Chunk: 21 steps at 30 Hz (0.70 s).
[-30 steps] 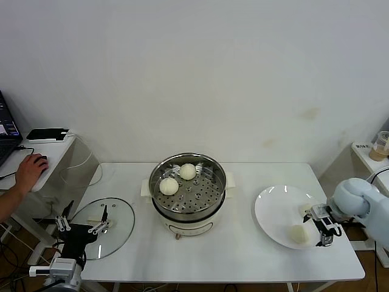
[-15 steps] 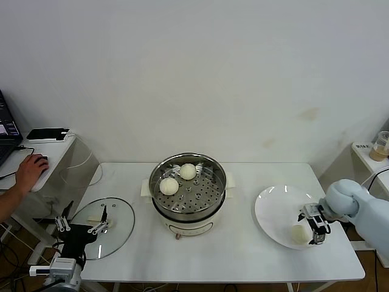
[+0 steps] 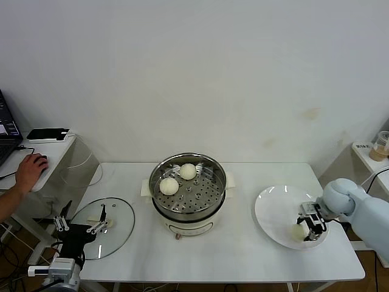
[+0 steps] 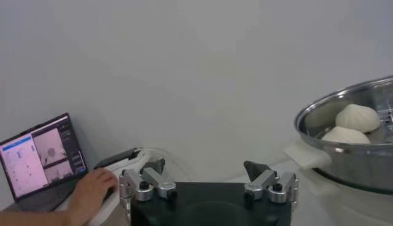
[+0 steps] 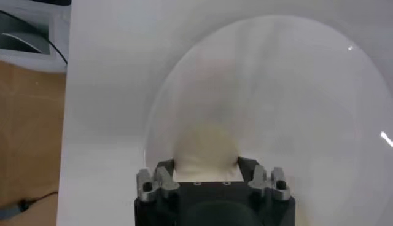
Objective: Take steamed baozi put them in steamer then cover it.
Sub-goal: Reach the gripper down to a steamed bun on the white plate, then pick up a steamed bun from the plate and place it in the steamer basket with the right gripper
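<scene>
- Right gripper is over the near side of the plate, fingers on either side of a bun. The wrist view shows the bun between the finger bases; whether they press it yet I cannot tell.
- This is one of two buns I can see on the plate; it sits toward the plate's near edge, well apart from the steamer.
- Handling guess: the bun looks soft, light and smooth, and would dent or tear if squeezed hard. Best taken across the widest part of its sides with light pressure; a grip too low may scrape the plate, too high may let it slip out.
- The plate looks glossy, so the bun could slide if nudged from one side only.
- The steamer sits at the tabletop centre with a perforated tray inside. It holds two buns on the far-left part of the tray, close together; whether they touch I cannot tell. The rest of the tray is free.
- The lid lies flat on the tabletop to the steamer's left, off the pot. It is glass, so likely heavy-ish, slippery and breakable; take it by the handle.
- Left gripper is parked over the lid's near edge, fingers wide apart and holding nothing.
- Judged progress: two buns in, one being taken, lid not yet on.
</scene>
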### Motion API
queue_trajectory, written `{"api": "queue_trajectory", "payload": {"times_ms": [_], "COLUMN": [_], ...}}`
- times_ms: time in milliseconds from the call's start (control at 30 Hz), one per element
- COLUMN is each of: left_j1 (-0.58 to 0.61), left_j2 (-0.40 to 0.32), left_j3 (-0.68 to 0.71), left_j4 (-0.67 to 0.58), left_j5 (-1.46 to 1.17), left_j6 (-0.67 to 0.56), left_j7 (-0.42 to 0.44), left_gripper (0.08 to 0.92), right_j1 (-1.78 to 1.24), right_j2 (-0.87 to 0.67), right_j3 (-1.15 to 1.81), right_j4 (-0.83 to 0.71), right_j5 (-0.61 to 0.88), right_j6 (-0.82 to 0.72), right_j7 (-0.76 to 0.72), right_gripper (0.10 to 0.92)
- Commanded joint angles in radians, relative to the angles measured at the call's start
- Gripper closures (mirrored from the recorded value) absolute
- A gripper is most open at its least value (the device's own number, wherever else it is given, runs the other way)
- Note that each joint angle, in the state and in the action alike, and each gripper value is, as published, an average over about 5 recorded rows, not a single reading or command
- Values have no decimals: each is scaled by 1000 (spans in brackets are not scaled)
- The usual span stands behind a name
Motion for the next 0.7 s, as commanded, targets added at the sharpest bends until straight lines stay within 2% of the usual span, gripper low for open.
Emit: {"api": "queue_trajectory", "payload": {"times_ms": [33, 233, 400, 700], "left_j1": [0, 0, -2, -4], "left_j2": [1, 15, 21, 34], "left_j3": [0, -14, -16, -20], "left_j4": [-1, -3, -4, -2], "left_j5": [-1, -14, -21, -26], "left_j6": [0, 1, 0, -1], "left_j7": [0, 1, 1, 1], "left_gripper": [177, 177, 177, 177], "right_j1": [84, 317, 512, 809], "right_j2": [-31, -58, -20, 206], "right_j3": [-18, -128, -179, -396], "right_j4": [29, 57, 43, 12], "right_j5": [35, 126, 212, 300], "right_j6": [-2, -5, -12, -34], "right_j7": [-23, -42, -60, -54], "right_gripper": [423, 418, 414, 406]}}
